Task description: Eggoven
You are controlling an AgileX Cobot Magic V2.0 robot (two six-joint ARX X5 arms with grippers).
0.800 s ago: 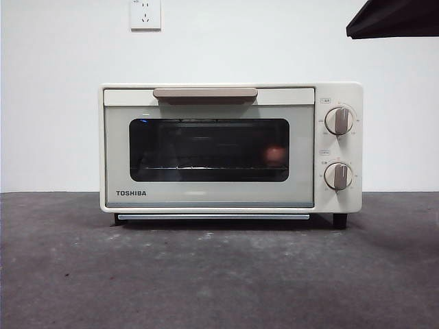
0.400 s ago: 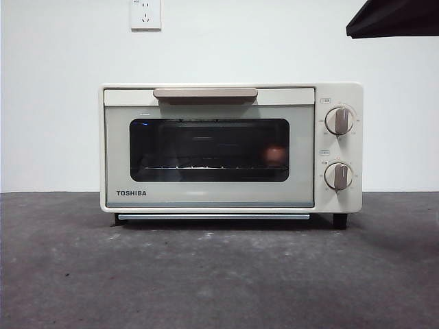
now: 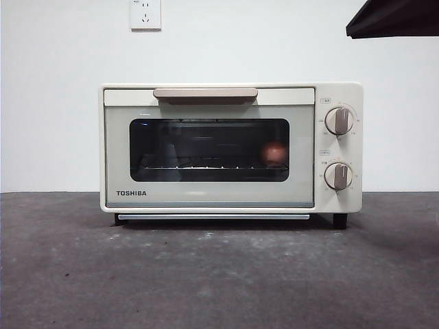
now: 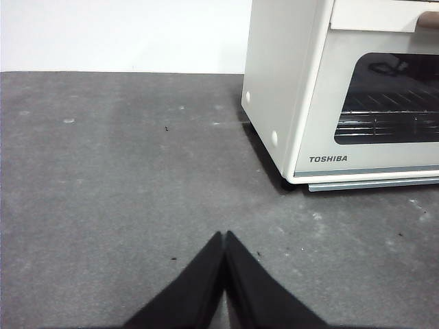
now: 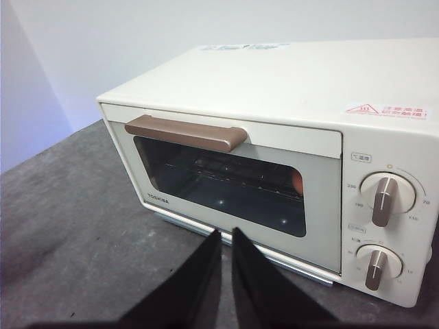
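One word, TOSHIBA, on cream oven [image 3: 206,199] door, egg [image 3: 275,153] behind glass, left pincer [image 4: 225,236] pressed together, right pincer [image 5: 226,233] nearly so

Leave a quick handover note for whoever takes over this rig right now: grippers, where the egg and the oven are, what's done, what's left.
Left gripper: shut, empty, low over the table off the oven's left front corner.
Right gripper: nearly shut, empty, in front of the oven door.
Toaster oven: door closed.
Egg: inside on the rack, right end, visible through the glass.
Done: egg is in, door is shut.
Left: apparently nothing with the egg; both knobs point straight up.
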